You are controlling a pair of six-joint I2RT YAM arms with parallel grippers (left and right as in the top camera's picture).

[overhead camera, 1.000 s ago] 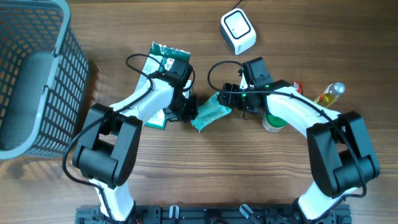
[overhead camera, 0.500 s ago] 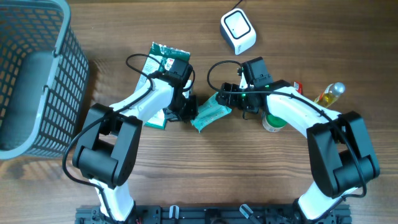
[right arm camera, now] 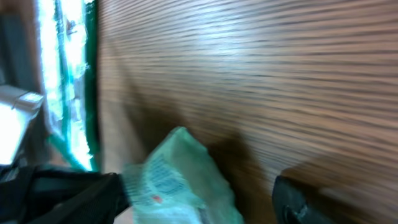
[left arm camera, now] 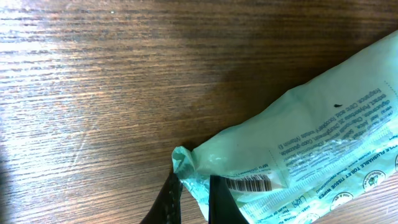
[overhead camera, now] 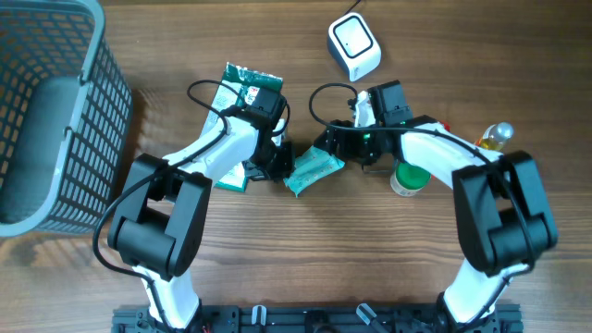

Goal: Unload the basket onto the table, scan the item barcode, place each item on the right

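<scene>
A pale green wipes pack lies in the middle of the wooden table. My left gripper is shut on its left sealed edge. In the left wrist view the fingers pinch that crinkled edge, and the pack shows its barcode facing up. My right gripper hovers at the pack's right end with its jaws wide apart. The blurred right wrist view shows the pack between the two fingers, with a gap on the right side. The white scanner stands at the back.
A grey mesh basket fills the left side. A dark green packet lies under the left arm. A green-capped jar, a yellow bottle and a small red item sit near the right arm.
The right wrist has turned and shifted slightly left, bringing its jaws over the pack's right end and uncovering the green-capped jar. The jaws have narrowed a little. The left arm has not moved.
</scene>
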